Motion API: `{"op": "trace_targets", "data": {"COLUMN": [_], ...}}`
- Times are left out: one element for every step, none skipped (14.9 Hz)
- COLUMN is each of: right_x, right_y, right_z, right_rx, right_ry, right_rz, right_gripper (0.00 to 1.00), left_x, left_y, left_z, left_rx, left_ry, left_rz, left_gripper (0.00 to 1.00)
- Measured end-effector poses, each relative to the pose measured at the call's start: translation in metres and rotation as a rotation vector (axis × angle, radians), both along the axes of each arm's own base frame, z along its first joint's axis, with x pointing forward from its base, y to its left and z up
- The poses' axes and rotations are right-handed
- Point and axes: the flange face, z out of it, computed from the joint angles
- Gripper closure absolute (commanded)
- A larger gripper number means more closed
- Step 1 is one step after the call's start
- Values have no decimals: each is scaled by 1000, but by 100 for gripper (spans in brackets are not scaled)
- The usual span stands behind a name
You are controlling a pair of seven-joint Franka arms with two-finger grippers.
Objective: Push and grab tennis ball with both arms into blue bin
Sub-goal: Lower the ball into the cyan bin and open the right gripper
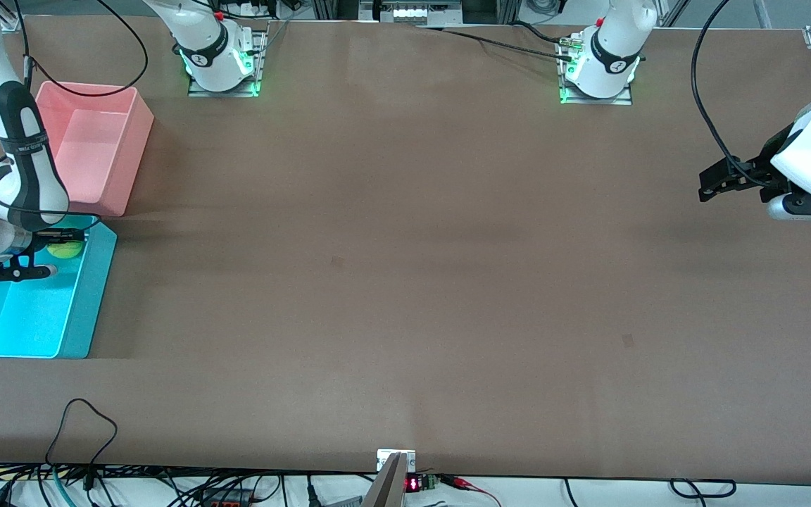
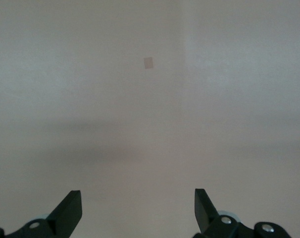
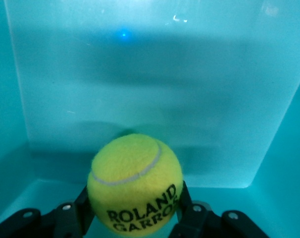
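Your right gripper (image 3: 134,218) pinched the tennis ball (image 3: 135,183) inside the blue bin (image 1: 39,310), at nine o'clock on the brown table (image 1: 405,282); your left gripper (image 2: 138,210) waited spread over three o'clock, cables (image 1: 166,486) trailing below.

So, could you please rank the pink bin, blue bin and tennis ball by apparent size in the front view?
1. Blue bin and pink bin: look alike; the right arm covers part of each.
2. Tennis ball: clearly smallest.

Two white arms (image 1: 201,42) with rounded segments are banded in black at the joints; black cables are trailed, green lights are shown at the bases, and black two-finger grippers (image 1: 719,184) are fitted.
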Motion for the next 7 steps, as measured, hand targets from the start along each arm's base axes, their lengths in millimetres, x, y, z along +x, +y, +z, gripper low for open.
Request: {"op": "trace_targets", "data": {"right_x": [0,0,0,1,2,5,10], "right_y": [0,0,0,0,-1,-1,0], "right_z": [0,0,0,1,2,7,15], "right_rx": [1,2,2,2,0,-3,-7], "right_ry": [1,1,1,0,-5,-16,-34], "right_rz": [3,6,8,9,10,12,16], "right_gripper": [0,0,0,0,0,0,0], "left_x": [0,0,0,0,0,0,0], "left_y": [0,1,2,2,3,3,3], "left_z": [0,0,0,0,0,0,0], "left_rx": [0,0,0,0,0,0,0], "left_ry": [0,0,0,0,0,0,0], "left_rz": [1,2,3,4,5,5,5], "left_gripper": [0,0,0,0,0,0,0]}}
